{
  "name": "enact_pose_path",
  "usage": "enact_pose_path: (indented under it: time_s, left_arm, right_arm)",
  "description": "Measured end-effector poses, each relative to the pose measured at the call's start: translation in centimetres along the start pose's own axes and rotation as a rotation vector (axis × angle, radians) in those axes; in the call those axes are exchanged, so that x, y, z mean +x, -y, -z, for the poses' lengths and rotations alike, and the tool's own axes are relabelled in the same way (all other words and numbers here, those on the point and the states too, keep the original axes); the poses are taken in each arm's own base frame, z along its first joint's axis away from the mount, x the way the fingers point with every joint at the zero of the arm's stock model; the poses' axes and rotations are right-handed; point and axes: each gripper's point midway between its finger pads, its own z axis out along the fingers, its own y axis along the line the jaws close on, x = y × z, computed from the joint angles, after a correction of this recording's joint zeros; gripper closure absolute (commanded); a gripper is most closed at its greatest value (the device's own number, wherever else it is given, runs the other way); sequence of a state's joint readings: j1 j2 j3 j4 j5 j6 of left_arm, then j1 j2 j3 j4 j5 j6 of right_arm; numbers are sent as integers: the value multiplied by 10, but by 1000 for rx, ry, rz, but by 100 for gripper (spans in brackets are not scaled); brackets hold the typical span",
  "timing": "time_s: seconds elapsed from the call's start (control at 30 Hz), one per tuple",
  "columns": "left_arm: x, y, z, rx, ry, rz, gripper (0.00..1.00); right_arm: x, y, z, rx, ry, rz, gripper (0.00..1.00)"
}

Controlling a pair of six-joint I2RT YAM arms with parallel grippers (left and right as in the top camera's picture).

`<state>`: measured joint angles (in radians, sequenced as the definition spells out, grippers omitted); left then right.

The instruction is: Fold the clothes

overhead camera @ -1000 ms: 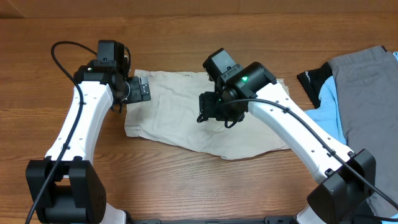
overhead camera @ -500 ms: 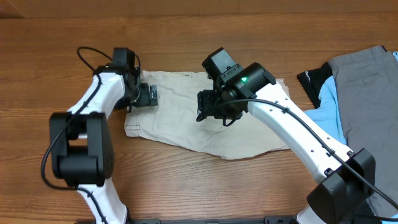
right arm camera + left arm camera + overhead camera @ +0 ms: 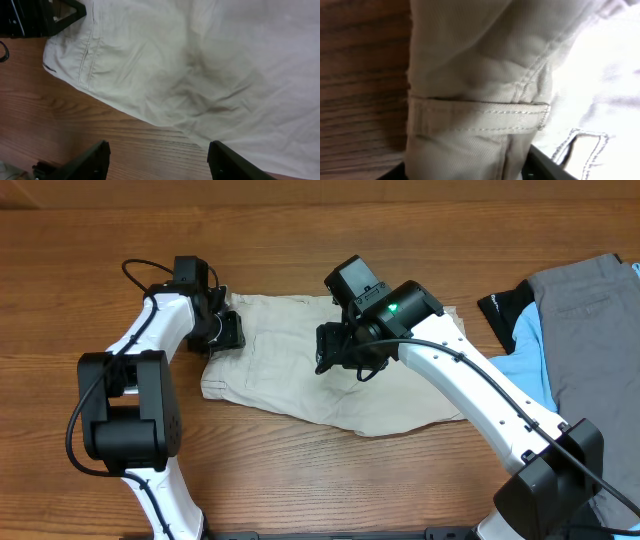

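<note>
Likely limp and light, the clothes [image 3: 290, 380] lie flat mid-table; pinch the stiffer waistband [image 3: 212, 375] at their 9 o'clock, where the left gripper [image 3: 228, 332] has an unclear hold, while the right gripper [image 3: 159, 150] gapes wide, empty.

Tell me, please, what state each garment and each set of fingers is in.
Beige shorts: folded in half lengthwise, lying flat, wrinkled.
Left fingers: either side of the waistband edge; grip unclear.
Right fingers: open, empty, above the shorts.
Grey trousers: lying flat, untouched.
Light-blue garment: partly under the grey trousers.
</note>
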<state>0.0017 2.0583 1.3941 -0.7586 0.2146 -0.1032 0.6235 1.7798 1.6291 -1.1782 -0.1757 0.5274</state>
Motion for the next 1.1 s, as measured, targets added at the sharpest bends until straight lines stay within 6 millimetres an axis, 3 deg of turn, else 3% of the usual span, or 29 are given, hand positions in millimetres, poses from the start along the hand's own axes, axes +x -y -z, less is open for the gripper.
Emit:
enact_pose_path:
  time_s: [0.07,0.17,0.23,0.27,0.33,0.43,0.53,0.6,0.77,1.1]
  left_arm:
    - [1,3,-1,16,-5,0,94]
    - [2,7,-1,41,-14,-1,96]
    - [2,7,0,46,-16,1,96]
    - [3,7,1,45,-23,3,96]
    - [3,8,2,43,-40,7,96]
    - [8,8,5,37,-95,20,96]
    - [12,10,15,31,-152,34,96]
    - [7,14,30,29,-169,37,96]
    - [-10,24,64,31,-147,29,96]
    - [-15,41,107,40,-149,18,96]
  right_arm:
    - [0,0,0,0,0,0,34]
    - [-2,0,0,4,8,-9,37]
    - [-3,2,0,12,17,-22,46]
    - [-5,2,0,14,24,-37,56]
    - [-10,0,-1,7,46,-57,96]
    - [-15,0,-10,-6,71,-113,96]
    - [-10,13,-34,13,68,-199,96]
    - [-3,22,-58,12,62,-226,96]
    - [15,36,-95,-7,29,-260,96]
    - [30,32,-126,-134,12,-300,96]
